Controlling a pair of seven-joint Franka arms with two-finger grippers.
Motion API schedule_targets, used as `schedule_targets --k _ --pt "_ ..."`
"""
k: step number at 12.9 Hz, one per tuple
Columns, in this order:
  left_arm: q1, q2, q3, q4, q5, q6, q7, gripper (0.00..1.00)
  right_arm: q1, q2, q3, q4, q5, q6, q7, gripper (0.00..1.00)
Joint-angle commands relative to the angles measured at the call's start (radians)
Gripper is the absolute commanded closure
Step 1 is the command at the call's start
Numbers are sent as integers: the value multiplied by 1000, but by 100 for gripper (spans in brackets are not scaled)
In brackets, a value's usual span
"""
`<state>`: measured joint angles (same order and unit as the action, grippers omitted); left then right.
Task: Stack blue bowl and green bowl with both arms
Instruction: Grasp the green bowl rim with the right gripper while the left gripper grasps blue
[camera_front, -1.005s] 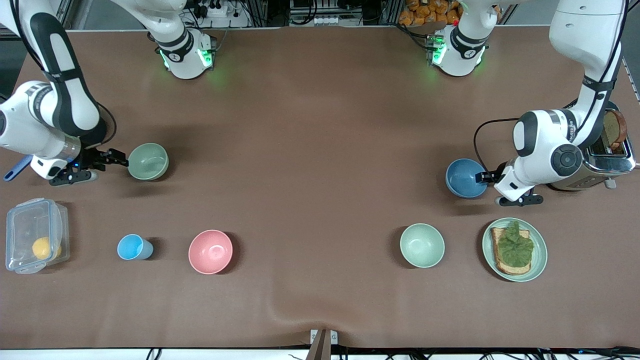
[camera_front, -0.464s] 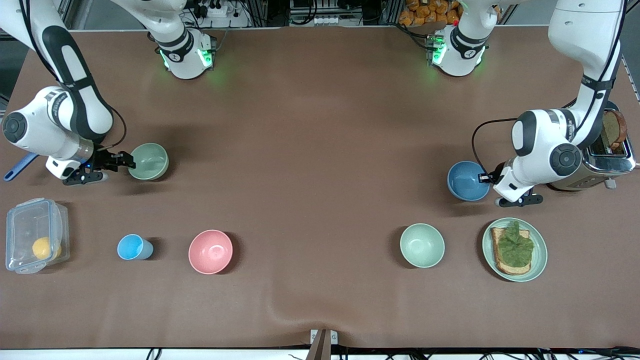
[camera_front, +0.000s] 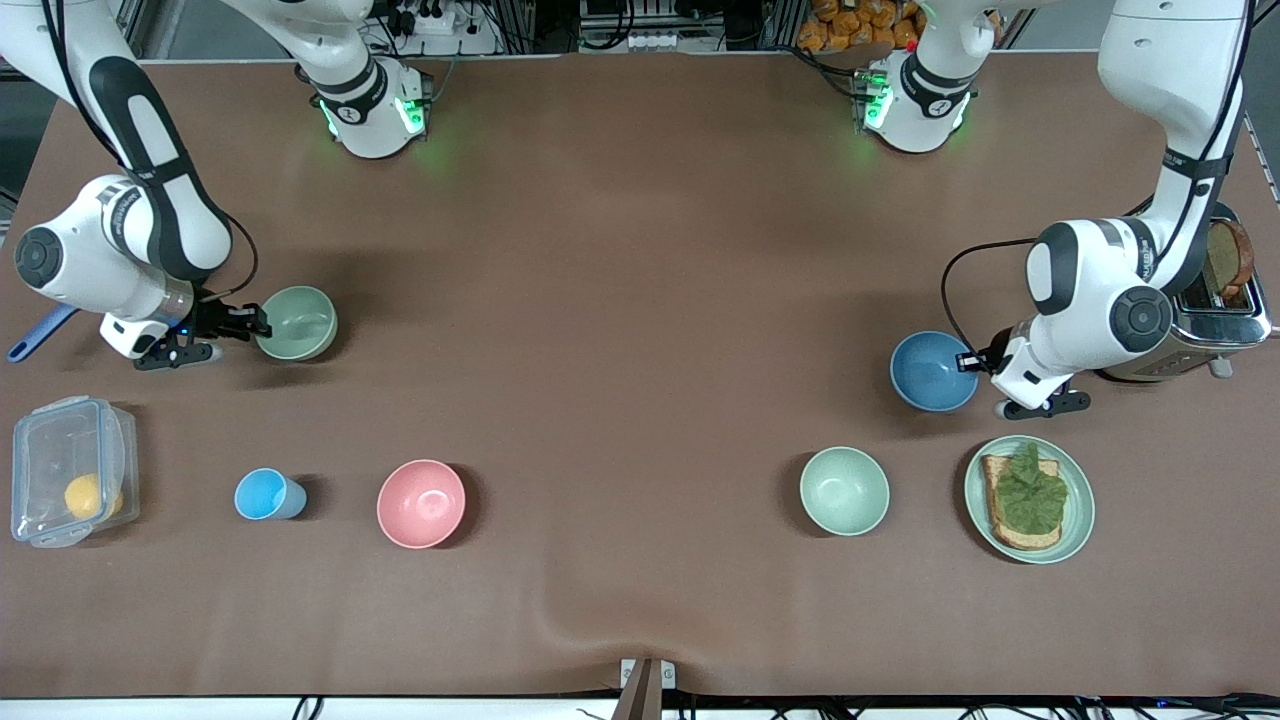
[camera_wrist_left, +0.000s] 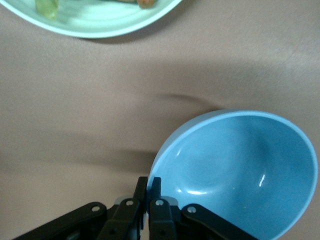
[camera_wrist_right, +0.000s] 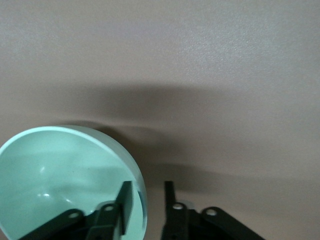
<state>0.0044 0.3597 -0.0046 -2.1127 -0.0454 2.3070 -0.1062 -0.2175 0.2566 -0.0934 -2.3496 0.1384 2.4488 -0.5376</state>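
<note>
Left gripper (camera_wrist_left: 148, 187) is now pinching the rim of the blue bowl (camera_front: 932, 371), jaws pressed together on the wall nearest the toaster (camera_front: 1215, 315); the bowl is still sitting on the table, not yet lifted; it is lying beside the toaster, toward the table (camera_front: 640, 250) centre from it, and farther from the front camera than the plate (camera_front: 1080, 520) with the sandwich.

Right gripper (camera_wrist_right: 145, 200) is straddling the rim of the green bowl (camera_front: 297, 322), one finger inside, one outside, jaws spread with a gap showing; not yet clamped by the look of it; this bowl is sitting at the right arm's end, well apart from the toaster, farther from the camera than the pink bowl (camera_front: 421, 503).

Versus a second ago: the right gripper has closed the gap from just beside the green bowl to over its rim; the blue bowl has shifted slightly nearer the camera and levelled differently under the left grip.

Meaning: one grasp done, one pending; stacking not begun; bowls well apart.
</note>
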Motion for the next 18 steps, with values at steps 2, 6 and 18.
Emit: schedule_targets --k 2,6,18 --pt "-4 -4 -6 40 -21 -56 -45 100 3 1 9 -19 33 15 -16 94" --pt "-12 -1 -8 53 -19 -84 -58 100 36 -5 11 -11 42 -30 10 100" --pt "-11 -8 -8 135 -10 -161 -58 100 325 -160 14 124 146 -471 735 100"
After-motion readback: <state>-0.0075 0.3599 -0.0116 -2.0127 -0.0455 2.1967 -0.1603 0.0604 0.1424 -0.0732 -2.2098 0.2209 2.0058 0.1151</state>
